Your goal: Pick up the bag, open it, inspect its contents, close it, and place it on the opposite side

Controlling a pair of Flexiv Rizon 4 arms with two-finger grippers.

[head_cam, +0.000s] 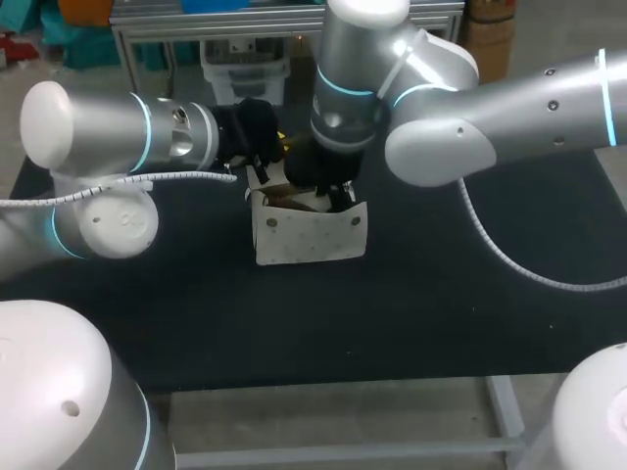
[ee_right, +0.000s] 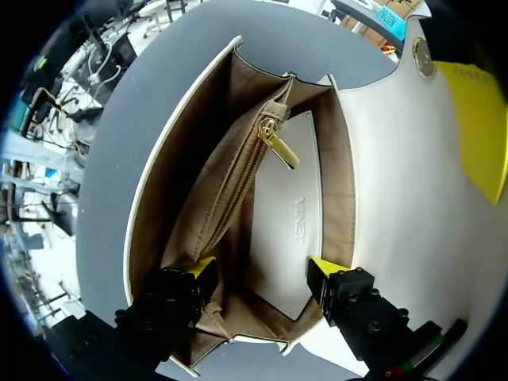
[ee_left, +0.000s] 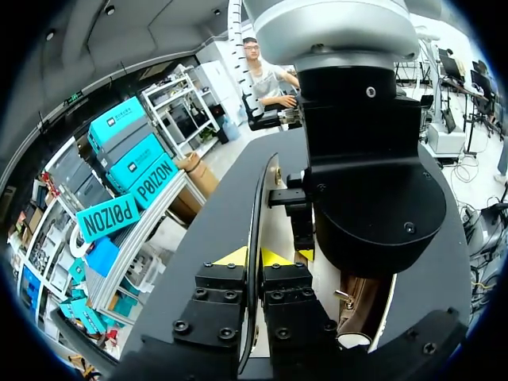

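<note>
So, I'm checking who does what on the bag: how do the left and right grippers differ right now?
The left gripper is shut on the white bag's flap, which runs edge-on between its fingers. The right gripper is open. The left gripper holds from outside the bag, while the right gripper points down into it, its tips spread over the tan lining. Both have yellow tips and work on the same bag.
</note>
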